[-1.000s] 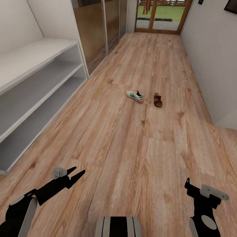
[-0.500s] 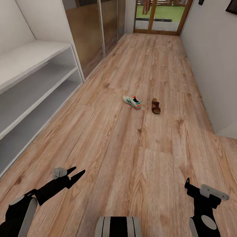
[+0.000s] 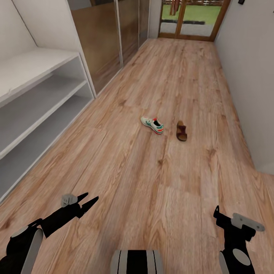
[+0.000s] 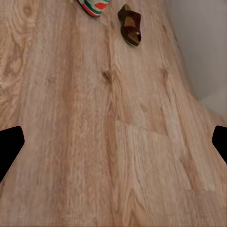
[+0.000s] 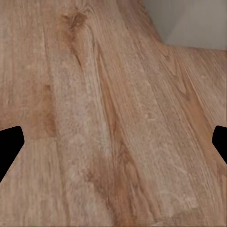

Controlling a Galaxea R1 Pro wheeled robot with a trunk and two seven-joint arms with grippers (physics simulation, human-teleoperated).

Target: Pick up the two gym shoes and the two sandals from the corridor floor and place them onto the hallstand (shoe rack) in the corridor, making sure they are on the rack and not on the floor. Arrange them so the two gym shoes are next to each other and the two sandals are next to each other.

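Sneaker (image 3: 152,125) and sandal (image 3: 182,131) mid-floor (image 3: 160,182), apart; rack (image 3: 34,99) cut off at left. Left gripper (image 3: 90,199) and right gripper (image 5: 113,142) spread wide, empty.

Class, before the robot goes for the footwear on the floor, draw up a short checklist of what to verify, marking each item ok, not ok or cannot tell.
1. Gym shoe in sight on the corridor floor: ok.
2. Sandal in sight, beside the shoe and apart from it: ok.
3. Second shoe and second sandal located: cannot tell.
4. Left gripper open and holding nothing: ok.
5. Right gripper open and holding nothing: ok, judging by its wrist view.
6. Hallstand shelves free where visible: ok.
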